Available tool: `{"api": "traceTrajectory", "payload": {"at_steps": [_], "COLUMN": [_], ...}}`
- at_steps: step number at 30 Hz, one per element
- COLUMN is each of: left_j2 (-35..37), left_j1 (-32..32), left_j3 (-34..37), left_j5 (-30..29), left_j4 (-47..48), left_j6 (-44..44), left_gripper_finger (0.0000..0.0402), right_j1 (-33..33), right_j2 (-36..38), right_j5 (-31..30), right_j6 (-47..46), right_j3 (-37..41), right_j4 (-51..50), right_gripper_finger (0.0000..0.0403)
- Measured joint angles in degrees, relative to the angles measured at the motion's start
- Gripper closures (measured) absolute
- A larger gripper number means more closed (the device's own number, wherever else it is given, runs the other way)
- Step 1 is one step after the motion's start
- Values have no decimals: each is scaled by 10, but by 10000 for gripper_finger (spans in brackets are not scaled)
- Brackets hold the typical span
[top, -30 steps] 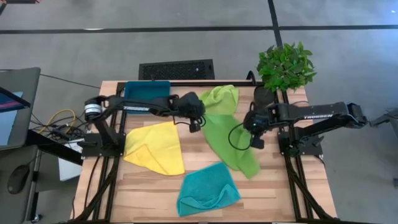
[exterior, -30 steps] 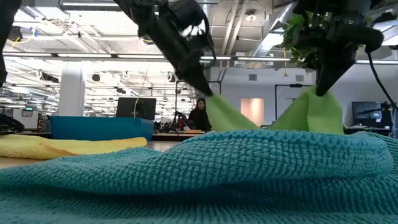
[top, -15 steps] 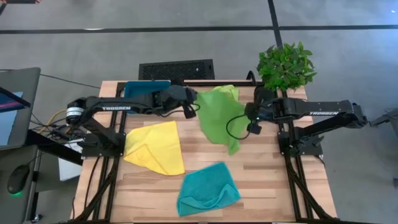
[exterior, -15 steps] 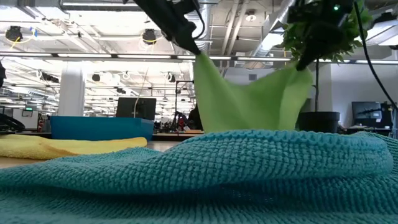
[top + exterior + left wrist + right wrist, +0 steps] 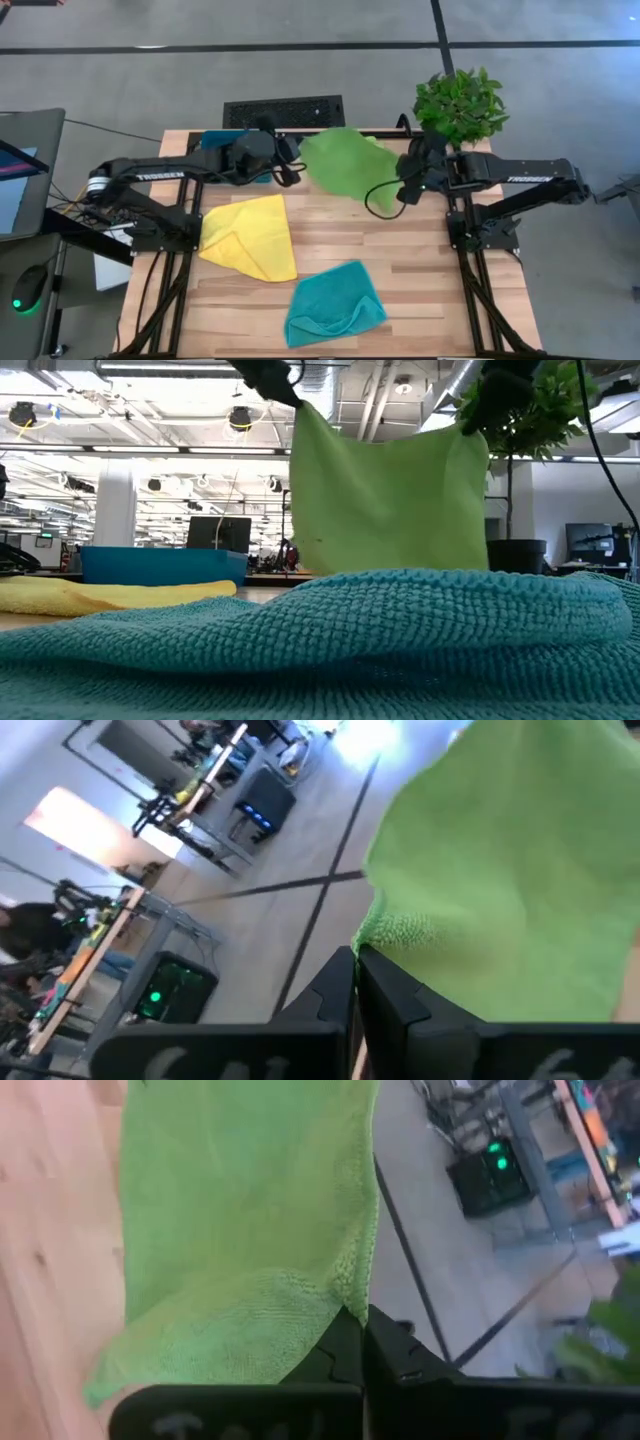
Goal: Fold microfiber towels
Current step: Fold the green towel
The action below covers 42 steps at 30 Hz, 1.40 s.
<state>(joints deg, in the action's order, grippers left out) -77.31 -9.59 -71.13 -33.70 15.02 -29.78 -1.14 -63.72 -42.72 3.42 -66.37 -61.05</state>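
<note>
A lime green microfiber towel [image 5: 345, 165] hangs spread as a sheet [image 5: 390, 500] between my two grippers, above the far middle of the table. My left gripper [image 5: 292, 166] is shut on its left top corner. My right gripper [image 5: 402, 190] is shut on its right top corner. The teal towel in front hides the green towel's lower edge in the low view. A yellow towel [image 5: 250, 238] lies flat at the near left. The teal towel [image 5: 335, 305] lies rumpled near the front edge. My left gripper pinches one top corner of the green towel [image 5: 385, 935] between its two fingers [image 5: 390, 995]. The towel hangs down from the fingers, its top edge stretched toward the other gripper. My right gripper pinches the other top corner [image 5: 348, 1295] between its two fingers [image 5: 395, 1355], at the hemmed edge. The towel hangs below the fingers in a flat sheet.
A dark-teal tray [image 5: 222, 141] stands at the far left, partly under my left arm. A potted plant [image 5: 460, 105] stands at the far right corner, close behind my right gripper. Bare wood [image 5: 440, 300] lies at the near right.
Both grippers have risen and gone toward the far edge, the left one also toward the table's left. The green towel, which lay crumpled and long on the table, has been lifted and now hangs spread out between them.
</note>
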Motion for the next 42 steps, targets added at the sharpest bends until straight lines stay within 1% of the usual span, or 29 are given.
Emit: {"api": "traceTrajectory", "payload": {"at_steps": [2, 5, 9, 11, 17, 20, 22, 24, 26, 28, 31, 33, 37, 39, 42], "left_j2": [6, 4, 4, 4, 4, 4, 4, 4, 4, 4, 4, 4, 4, 4, 4], "left_j1": [2, 5, 7, 11, 44, 66, 80, 89, 91, 88, 74, 58, 16, -11, -51], "left_j3": [0, -1, 1, 2, 2, 2, 2, 2, 2, 2, 2, 2, 2, 2, 2], "left_j5": [0, 15, 103, 131, 145, 150, 149, 145, 121, 76, 6, -21, -27, -27, -28], "left_j4": [9, 73, 159, 192, 279, 305, 307, 300, 279, 240, 181, 143, 84, 52, -24], "left_j6": [5, 37, 103, 134, 188, 213, 215, 207, 201, 197, 165, 133, 76, 31, -12], "left_gripper_finger": [401, 401, 401, 401, 401, 401, 401, 401, 401, 401, 401, 402, 402, 402, 402], "right_j1": [-7, -21, -52, -68, -127, -159, -176, -184, -182, -172, -141, -112, -51, -19, 20], "right_j2": [0, 0, -5, -5, -4, -5, -5, -5, -5, -5, -5, -5, -5, -5, -5], "right_j5": [0, 29, 77, 99, 154, 161, 160, 154, 132, 101, 76, 49, -40, -58, -74], "right_j6": [-7, -33, -52, -69, -128, -139, -140, -140, -140, -134, -103, -84, -42, -4, 65], "right_j3": [-7, -7, 2, 4, 4, 4, 4, 4, 4, 4, 4, 4, 2, -7, -28], "right_j4": [2, -12, -21, -26, -35, -34, -34, -32, -32, -32, -32, -32, -24, -9, 41], "right_gripper_finger": [394, 395, 395, 395, 395, 395, 395, 395, 395, 395, 395, 395, 394, 394, 394]}}
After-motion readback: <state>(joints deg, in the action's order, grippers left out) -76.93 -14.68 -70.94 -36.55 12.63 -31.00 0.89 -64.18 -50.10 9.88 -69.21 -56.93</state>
